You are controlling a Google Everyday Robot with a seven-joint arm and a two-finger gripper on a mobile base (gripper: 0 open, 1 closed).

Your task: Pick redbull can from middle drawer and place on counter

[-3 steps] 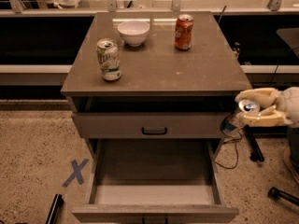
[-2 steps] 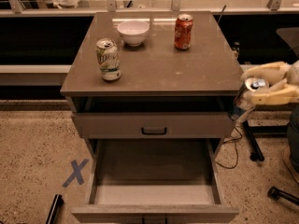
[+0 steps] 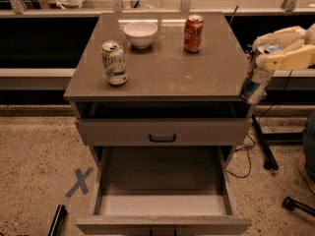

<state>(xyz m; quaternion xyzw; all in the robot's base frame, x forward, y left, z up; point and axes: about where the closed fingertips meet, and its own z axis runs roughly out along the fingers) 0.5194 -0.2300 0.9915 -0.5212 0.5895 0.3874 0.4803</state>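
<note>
Item under handling: the redbull can (image 3: pixel 253 82), found outside the furniture and clear of the middle drawer (image 3: pixel 162 226), which stands pulled fully out below and to the left of the gripper (image 3: pixel 263 50), its dark interior showing no contents. The gripper is positioned off the right side of the table (image 3: pixel 172 68), well above the level of the table's surface, with both fingers clamped around the upper end of the redbull can. The can hangs tilted from that grip, its lower end swung down and leftward to a point just beside the table's right front corner; whether it touches the edge cannot be determined. The high grip near the rim is judged to be a consequence of reaching down into a deep drawer, and it explains the slant. Left of the gripper the table carries a red-orange soda can (image 3: pixel 193 33), and farther left a white bowl (image 3: pixel 141 33) and a white-and-green can (image 3: pixel 114 63); the near right portion, closest to the gripper, looks to be the natural setting-down spot. The shallow drawer front (image 3: pixel 162 132) with the black handle, below and left, is shut. Assessment: retrieval complete, placement outstanding. Risk noted: the hanging base sits near surface level and could catch the table's edge on a sideways move unless raised first.
</note>
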